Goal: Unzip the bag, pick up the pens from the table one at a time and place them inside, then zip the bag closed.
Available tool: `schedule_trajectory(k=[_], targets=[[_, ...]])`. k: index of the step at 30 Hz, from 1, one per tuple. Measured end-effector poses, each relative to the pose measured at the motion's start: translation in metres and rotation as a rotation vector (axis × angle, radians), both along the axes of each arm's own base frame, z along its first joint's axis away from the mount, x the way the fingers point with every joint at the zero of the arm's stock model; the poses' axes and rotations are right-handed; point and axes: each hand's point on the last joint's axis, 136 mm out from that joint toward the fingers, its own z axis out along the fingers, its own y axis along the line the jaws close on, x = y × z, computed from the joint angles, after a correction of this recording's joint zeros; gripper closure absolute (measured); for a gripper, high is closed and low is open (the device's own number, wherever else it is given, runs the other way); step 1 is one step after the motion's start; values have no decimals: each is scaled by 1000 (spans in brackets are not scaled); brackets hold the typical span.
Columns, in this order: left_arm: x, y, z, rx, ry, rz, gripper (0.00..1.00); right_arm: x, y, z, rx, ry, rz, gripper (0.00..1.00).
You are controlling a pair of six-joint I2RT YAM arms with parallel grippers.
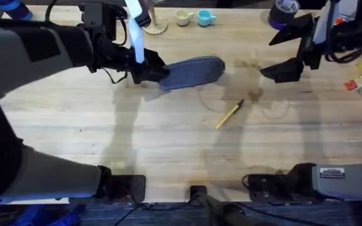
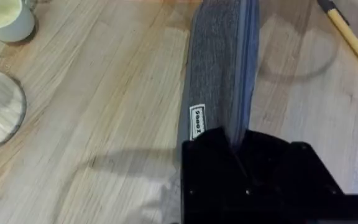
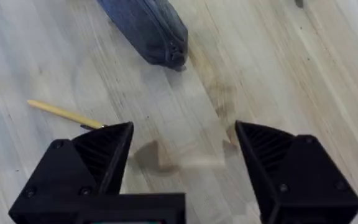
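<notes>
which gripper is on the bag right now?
The left gripper: it is shut on the bag at its left end. The right gripper hangs open above the table, apart from the bag's other end, near the yellow pen.
</notes>
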Motion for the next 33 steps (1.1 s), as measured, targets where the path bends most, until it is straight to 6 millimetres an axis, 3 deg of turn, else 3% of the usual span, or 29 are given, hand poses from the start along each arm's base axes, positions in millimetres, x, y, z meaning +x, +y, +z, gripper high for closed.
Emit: schedule_trajectory(k=[13,18,33], targets=[[0,0,0,0,0,0,957,0,27,1,-4,-19,81,6],[0,0,0,0,0,0,956,9,37,0,-12,-60,118,6],[0,0,0,0,0,0,956,27,74,-59,1,20,228,6]])
